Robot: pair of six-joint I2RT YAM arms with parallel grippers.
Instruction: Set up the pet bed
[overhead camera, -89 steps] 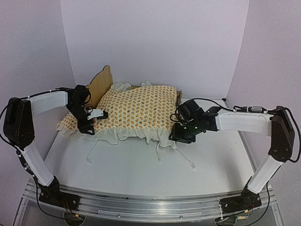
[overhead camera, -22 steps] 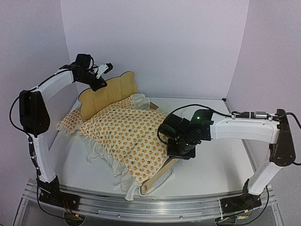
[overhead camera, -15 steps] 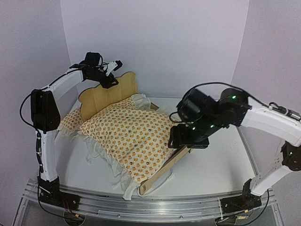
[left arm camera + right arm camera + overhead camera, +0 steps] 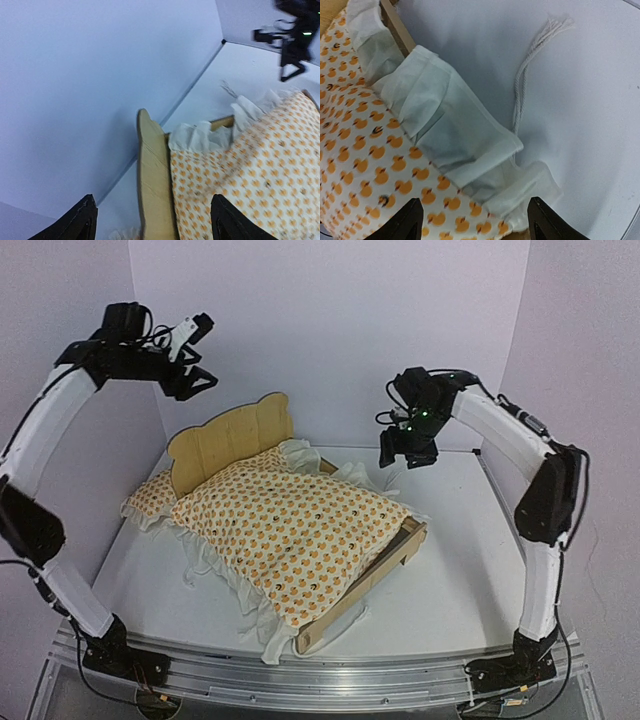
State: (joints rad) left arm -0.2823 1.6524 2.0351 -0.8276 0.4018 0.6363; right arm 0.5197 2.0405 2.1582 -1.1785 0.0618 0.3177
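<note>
The pet bed is sitting askew at mid-table, headboard toward the back-left corner, carrying the mattress cushion. The left gripper and right gripper are hovering high, fingers spread, empty. The positioning step is seemingly closing. Next is probably lifting the pillow, lying beside the headboard, onto the cushion.

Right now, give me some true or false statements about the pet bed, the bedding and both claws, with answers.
1. The duck-print cushion lies on the pet bed. True.
2. The left claw grips the bed's tall end. False: it hangs open, clear of the headboard, holding nothing.
3. The small pillow sits on top of the cushion. False: it lies on the table behind the headboard.
4. The right claw is open and empty. True.
</note>
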